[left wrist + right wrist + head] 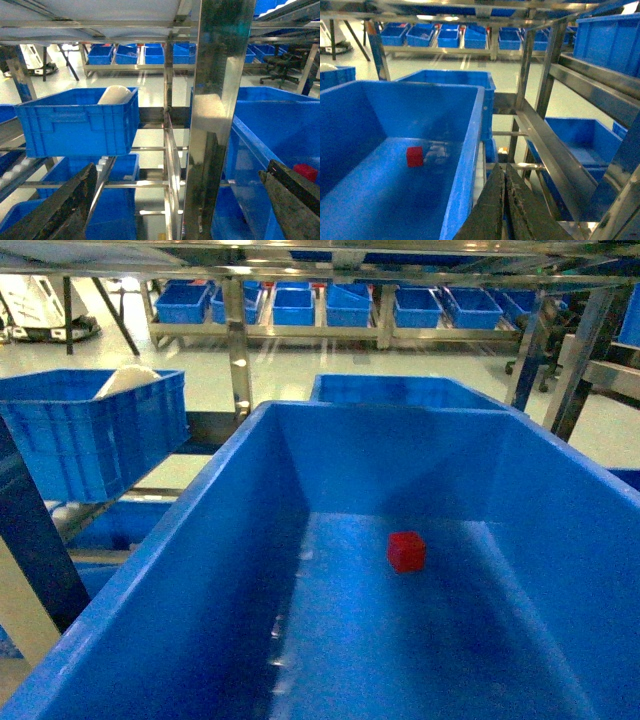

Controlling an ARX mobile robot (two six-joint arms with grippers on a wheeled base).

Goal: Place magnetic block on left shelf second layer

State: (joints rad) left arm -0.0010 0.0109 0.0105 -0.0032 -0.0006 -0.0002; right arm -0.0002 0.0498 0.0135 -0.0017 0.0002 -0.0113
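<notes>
The magnetic block [406,551], a small red cube, lies on the floor of a large blue bin [230,570] right in front of me. It also shows in the right wrist view [414,156]. In the left wrist view the block [306,171] peeks out behind one finger. My left gripper [177,202] is open and empty, its fingers [65,210] spread either side of a steel upright [215,115]. My right gripper [504,170] is shut on nothing, outside the bin's right wall. The left shelf [150,148] is a silver rack; one tier carries a blue crate [80,122]. Neither gripper shows in the head view.
The crate on the left rack holds a white object [116,94]. More blue bins sit on lower tiers [117,167] and on a far rack [293,305]. Steel rails [555,150] and another bin [580,137] lie to the right of the big bin.
</notes>
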